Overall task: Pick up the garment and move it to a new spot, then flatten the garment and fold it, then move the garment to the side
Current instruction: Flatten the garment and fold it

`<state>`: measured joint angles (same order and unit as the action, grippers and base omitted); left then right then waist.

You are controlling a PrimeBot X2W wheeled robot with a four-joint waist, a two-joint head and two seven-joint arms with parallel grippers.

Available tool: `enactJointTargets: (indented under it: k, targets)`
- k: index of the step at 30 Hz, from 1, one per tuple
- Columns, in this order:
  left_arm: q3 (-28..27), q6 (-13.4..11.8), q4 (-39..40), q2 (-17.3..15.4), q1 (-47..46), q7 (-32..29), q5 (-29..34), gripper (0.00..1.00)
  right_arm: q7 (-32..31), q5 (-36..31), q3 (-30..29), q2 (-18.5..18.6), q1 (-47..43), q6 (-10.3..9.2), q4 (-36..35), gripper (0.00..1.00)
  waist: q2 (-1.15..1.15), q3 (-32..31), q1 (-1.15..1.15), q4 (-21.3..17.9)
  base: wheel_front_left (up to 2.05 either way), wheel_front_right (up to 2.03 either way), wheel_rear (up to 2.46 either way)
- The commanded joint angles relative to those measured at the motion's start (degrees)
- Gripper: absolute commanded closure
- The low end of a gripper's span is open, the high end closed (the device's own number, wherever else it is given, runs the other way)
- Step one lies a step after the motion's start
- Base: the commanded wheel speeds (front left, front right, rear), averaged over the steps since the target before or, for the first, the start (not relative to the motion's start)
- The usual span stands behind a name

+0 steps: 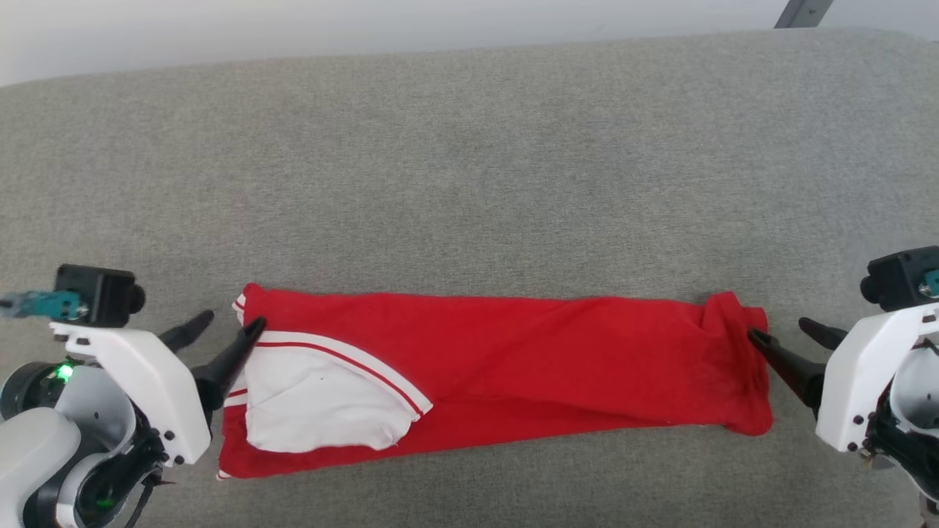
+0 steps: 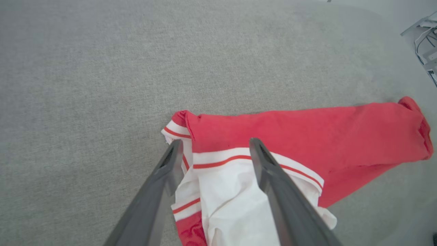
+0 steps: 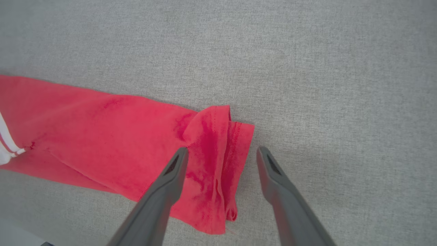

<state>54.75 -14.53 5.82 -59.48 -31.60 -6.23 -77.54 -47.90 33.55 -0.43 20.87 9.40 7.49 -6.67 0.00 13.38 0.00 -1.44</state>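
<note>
The garment [image 1: 513, 367] lies folded into 1 long red strip on the gray bench [image 1: 469, 183], close to you at the near edge of the head view. Its long side runs from your left to your right. The white sleeve [image 1: 315, 411] with its red and white trim [image 1: 352, 361] lies on top at the left end. The plain red end points to your right.

The left hand [image 1: 233, 319] is wide open at the sleeve end and grips nothing. In the left wrist view 1 finger [image 2: 273, 177] sits over the white sleeve and the other sits at the cloth's edge.

The right hand [image 1: 777, 328] is wide open too, at the red end. In the right wrist view 1 finger [image 3: 170, 177] is over the bunched red hem [image 3: 218, 164] and the other is over bare bench.

The left wrist view also shows some cables [image 2: 426, 44] past the far corner of the bench. The head view shows a gray bar [image 1: 803, 11] at the top.
</note>
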Motion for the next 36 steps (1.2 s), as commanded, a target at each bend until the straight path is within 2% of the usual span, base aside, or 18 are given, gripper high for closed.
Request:
enactJointTargets:
  k: [1, 9, 16, 18, 19, 21, 27, 29, 30, 31, 36]
  targets:
    - [-0.8, 0.3, -0.2, 0.1, 1.7, 3.0, 0.8, 0.00, 0.3, -0.2, -0.7, -0.5, 0.6, 0.00, 0.6, 0.00, 0.00, 0.1, 0.00, 0.4, 0.00, 0.00, 0.00]
    - [-3.5, 0.4, -1.4, 0.6, 5.9, 17.2, 3.9, 0.00, -0.5, -0.3, -1.6, -0.8, 2.6, 0.00, 7.7, 0.00, 0.00, 0.3, 0.00, 2.6, 0.00, 0.00, 0.00]
    - [-8.8, 0.8, -3.9, 3.7, 10.2, 21.4, 7.1, 0.00, -1.3, 0.7, -0.4, -0.8, 4.0, 0.00, 14.4, 0.00, 0.00, 0.5, 0.00, 5.2, 0.00, 0.00, 0.00]
    - [-13.3, 0.5, -4.5, 5.9, 11.9, 21.5, 9.5, 0.00, -1.6, 1.4, 0.3, -1.2, 4.4, 0.00, 16.5, 0.00, 0.00, 0.6, 0.00, 5.9, 0.00, 0.00, 0.00]
    - [-13.3, 0.5, -4.5, 5.9, 11.9, 21.5, 9.5, 0.00, -1.6, 1.4, 0.3, -1.2, 4.4, 0.00, 16.5, 0.00, 0.00, 0.6, 0.00, 5.9, 0.00, 0.00, 0.00]
    - [-17.9, 1.0, -5.1, 8.6, 15.5, 21.5, 11.3, 0.00, -1.8, 1.4, 1.6, -1.1, 4.8, 0.00, 18.8, 0.00, 0.00, 0.6, 0.00, 6.3, 0.00, 0.00, 0.00]
    - [-31.4, 5.1, -6.9, 17.7, 24.4, 21.5, 20.0, 0.00, -2.9, 3.7, 5.6, -2.3, 6.4, 0.07, 24.3, 0.00, 0.00, 0.1, 0.00, 7.7, 0.00, 0.00, 0.00]
    - [-35.2, 6.8, -7.3, 20.7, 27.0, 21.5, 22.9, 0.00, -3.7, 5.6, 6.9, -2.8, 6.9, 0.19, 24.8, 0.61, 0.00, -0.1, 0.00, 8.0, 0.00, 0.00, 0.00]
    - [-37.2, 7.7, -7.4, 22.4, 28.0, 21.5, 24.3, 0.00, -3.9, 6.5, 7.5, -2.8, 7.0, 0.20, 24.7, 0.85, 0.00, -0.3, 0.00, 8.3, 0.00, 0.00, 0.00]
    - [-39.0, 8.5, -7.4, 23.6, 29.1, 21.5, 25.7, 0.00, -4.0, 7.0, 7.7, -2.4, 7.1, 0.20, 24.5, 1.00, 0.00, -0.4, 0.00, 8.4, 0.00, 0.00, 0.00]
    - [-46.7, 12.9, -8.2, 30.3, 33.9, 21.5, 31.5, 0.00, -4.2, 9.5, 7.5, -0.3, 7.7, 0.12, 23.2, 1.00, 0.00, -1.2, 0.00, 8.6, 0.00, 0.00, 0.00]
